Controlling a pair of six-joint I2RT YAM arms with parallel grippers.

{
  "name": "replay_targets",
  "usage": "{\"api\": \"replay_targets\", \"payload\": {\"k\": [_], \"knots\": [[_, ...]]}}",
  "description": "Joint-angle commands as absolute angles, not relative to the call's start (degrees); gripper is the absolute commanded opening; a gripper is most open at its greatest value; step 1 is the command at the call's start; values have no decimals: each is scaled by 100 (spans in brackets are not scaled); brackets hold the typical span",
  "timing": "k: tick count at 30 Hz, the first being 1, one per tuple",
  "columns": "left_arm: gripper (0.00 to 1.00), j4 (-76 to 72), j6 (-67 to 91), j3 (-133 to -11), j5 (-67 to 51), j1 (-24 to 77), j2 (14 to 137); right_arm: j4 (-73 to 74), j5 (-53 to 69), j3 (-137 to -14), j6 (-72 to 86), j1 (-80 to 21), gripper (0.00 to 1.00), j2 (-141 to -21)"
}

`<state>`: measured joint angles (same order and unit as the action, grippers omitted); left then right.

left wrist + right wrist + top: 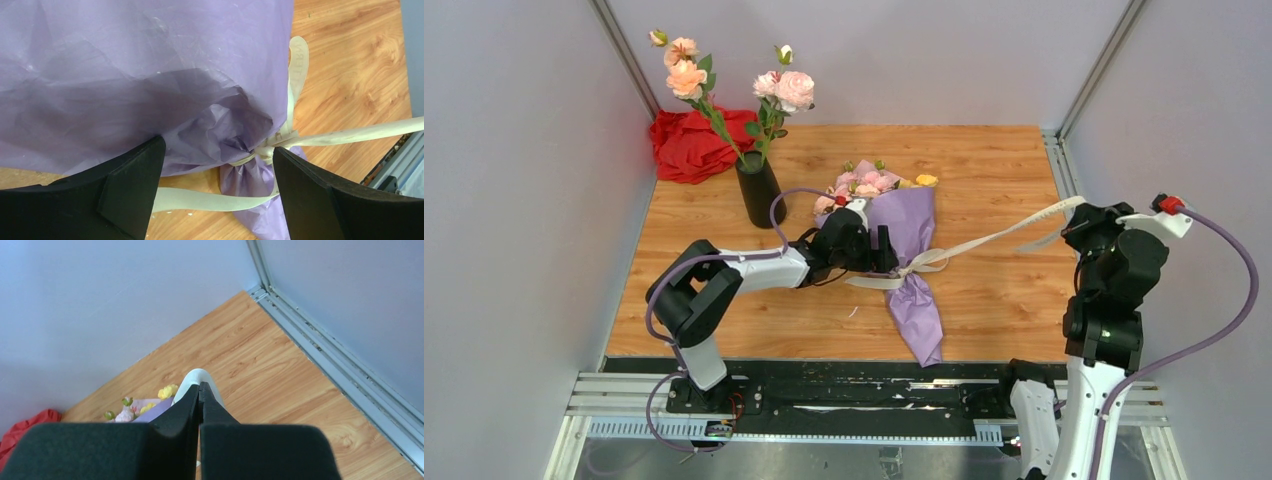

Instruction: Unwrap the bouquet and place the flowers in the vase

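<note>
Two arms reach over the wooden surface (1004, 160), with the bouquet (911, 225) lying on its side between them, about midway across. Its pointed paper tip lies toward the near edge and its open end toward the far wall. The flowers (869, 183), small pink and yellow blooms, poke out of that far end, inside the lilac wrap.

The left gripper (218, 147) is spread wide at the bouquet's pinched neck, one dark finger on each side of the crumpled paper. Whether either finger presses on the paper is unclear.

A cream ribbon (989, 238) is knotted round the neck. One strand runs taut from the knot to the right and a little farther back. There the right gripper (199, 387) is closed on it, a pale loop of ribbon showing just past its fingertips. That gripper is raised near the right wall, well apart from the bouquet. A short tail of ribbon hangs below the taut strand. Another strand lies flat on the surface at the near side of the left gripper.

The vase (759, 190) stands upright left of the bouquet's blooms, near them but apart. It holds two tall stems (724, 130) of larger peach and pink roses. A red cloth (686, 148) sits bunched in the far left corner, behind the vase.
</note>
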<state>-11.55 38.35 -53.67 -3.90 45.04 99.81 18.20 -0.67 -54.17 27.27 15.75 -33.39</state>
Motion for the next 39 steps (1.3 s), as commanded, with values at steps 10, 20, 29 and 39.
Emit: {"api": "replay_targets", "payload": {"k": [10, 20, 29, 39], "knots": [[90, -1195, 3762, -4810, 256, 4544, 8572, 1767, -523, -5474, 2781, 1696, 0, -3307], [66, -811, 2168, -4628, -142, 4967, 8038, 1321, 1030, -4511, 2800, 1696, 52, -3698], [85, -106, 1178, -4629, 441, 5194, 8361, 856, 1909, -3774, 2641, 1682, 52, -3510], [87, -356, 719, -4455, 170, 5421, 8722, 824, 2030, -3512, 2604, 1685, 53, -3534]]}}
